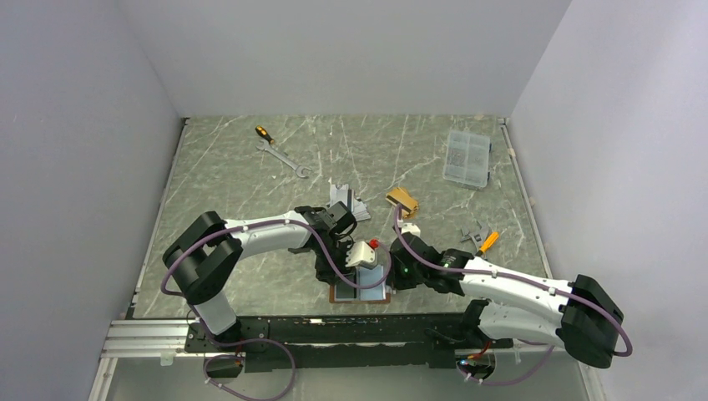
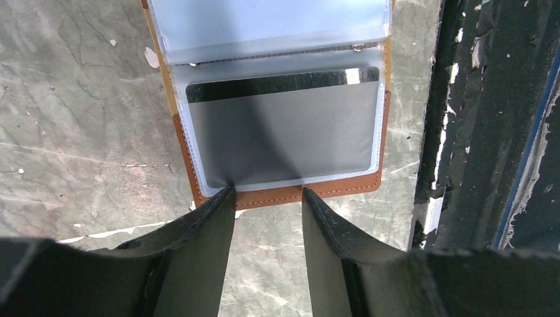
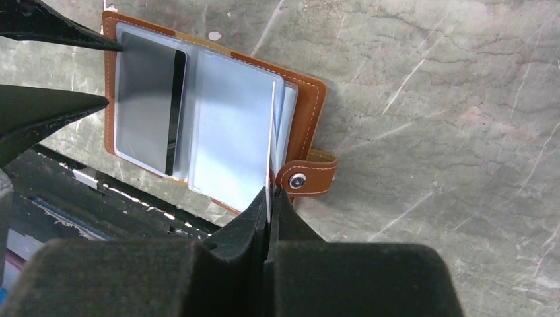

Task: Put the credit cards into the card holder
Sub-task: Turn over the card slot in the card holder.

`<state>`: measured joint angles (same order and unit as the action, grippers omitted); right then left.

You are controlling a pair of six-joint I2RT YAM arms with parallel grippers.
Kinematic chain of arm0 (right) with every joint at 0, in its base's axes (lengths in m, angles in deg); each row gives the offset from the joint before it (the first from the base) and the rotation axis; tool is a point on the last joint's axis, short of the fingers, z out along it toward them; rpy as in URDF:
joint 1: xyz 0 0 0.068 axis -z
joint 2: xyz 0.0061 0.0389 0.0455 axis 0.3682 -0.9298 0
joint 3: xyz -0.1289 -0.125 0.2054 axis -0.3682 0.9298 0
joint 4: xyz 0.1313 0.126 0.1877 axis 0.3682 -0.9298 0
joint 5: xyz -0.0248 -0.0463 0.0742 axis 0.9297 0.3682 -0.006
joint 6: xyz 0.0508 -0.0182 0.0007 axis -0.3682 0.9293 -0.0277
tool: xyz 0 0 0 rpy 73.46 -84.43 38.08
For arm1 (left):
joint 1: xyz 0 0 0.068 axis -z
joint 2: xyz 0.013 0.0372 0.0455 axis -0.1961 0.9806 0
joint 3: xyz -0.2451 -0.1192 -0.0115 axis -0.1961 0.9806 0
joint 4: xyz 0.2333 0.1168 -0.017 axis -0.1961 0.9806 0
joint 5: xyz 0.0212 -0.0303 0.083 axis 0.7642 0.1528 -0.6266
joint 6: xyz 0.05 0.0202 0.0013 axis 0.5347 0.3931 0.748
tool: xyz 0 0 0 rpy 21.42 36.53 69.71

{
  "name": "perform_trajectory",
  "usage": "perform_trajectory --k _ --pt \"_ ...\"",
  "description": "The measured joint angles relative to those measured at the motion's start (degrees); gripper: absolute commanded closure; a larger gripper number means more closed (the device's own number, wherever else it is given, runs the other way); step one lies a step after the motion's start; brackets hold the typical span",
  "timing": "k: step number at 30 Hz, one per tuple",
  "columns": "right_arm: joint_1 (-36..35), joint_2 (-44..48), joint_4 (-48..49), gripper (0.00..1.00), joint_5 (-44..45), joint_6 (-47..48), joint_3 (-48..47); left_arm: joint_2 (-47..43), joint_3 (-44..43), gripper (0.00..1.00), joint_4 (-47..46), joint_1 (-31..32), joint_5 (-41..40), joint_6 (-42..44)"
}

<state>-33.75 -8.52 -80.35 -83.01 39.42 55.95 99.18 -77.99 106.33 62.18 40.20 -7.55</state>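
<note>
Grey-green marbled table (image 1: 225, 180) (plain white walls (image 1: 334, 50))

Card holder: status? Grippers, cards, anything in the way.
Left gripper open, tips at edge of card holder. Right gripper shut on clear sleeve, holding it up. Silver-grey card seated in open pocket. Nothing blocking.

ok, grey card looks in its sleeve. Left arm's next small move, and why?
Probably back the left gripper straight off the card holder. Its jaws stand open with nothing between them, the silver-grey card looks fully inside its clear sleeve, and the right gripper holds the next sleeve pinched up, so nothing is left to push.
</note>
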Motion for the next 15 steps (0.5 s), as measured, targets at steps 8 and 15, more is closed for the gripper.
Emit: perform_trajectory --k 8,15 --pt "0.00 0.92 1.22 1.00 -1.29 -0.76 0.72 0.00 0.00 0.54 -0.13 0.11 -0.33 0.04" --pt "0.02 3.41 -0.02 1.00 -1.33 -0.72 0.04 0.00 0.00 0.55 -0.20 0.11 -0.52 0.07"
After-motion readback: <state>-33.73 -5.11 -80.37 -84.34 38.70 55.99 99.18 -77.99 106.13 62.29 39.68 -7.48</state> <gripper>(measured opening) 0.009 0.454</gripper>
